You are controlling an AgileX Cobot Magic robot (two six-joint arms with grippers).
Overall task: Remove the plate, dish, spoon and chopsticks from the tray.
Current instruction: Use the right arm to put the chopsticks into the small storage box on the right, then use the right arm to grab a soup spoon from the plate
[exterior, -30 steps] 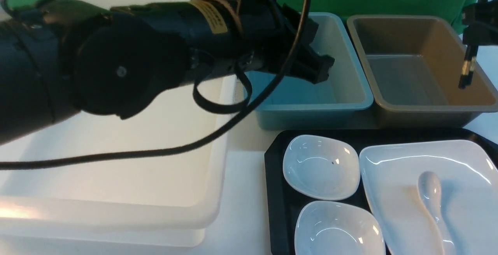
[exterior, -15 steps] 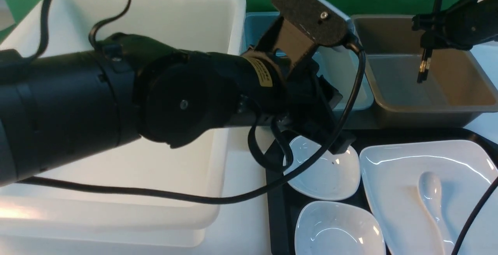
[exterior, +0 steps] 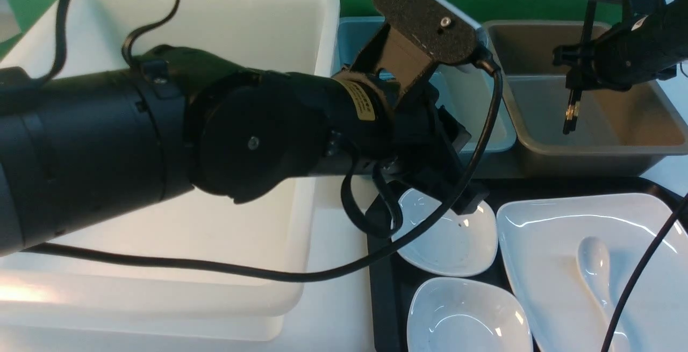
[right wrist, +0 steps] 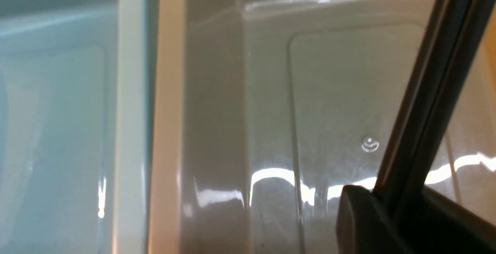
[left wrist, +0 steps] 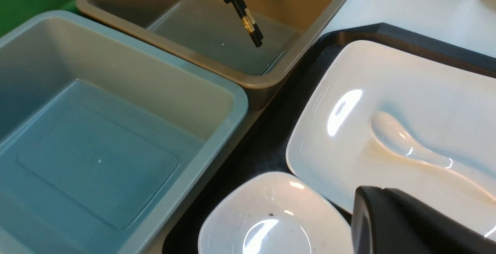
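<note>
The right claw (exterior: 574, 75) is clamped on the chopsticks (exterior: 568, 113), hung upright over the brown bin (exterior: 586, 156), off the tray (exterior: 382, 287). The left claw (exterior: 466, 202) is pressed shut above a small dish (exterior: 446, 239). An opening over the bin is called for next.

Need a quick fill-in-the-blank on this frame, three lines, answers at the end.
1. Over the brown bin, the right gripper holds the ___.
2. The spoon lies on the ___.
3. In the front view, ___ small dishes show on the tray.
Missing words: chopsticks; plate; two.
</note>
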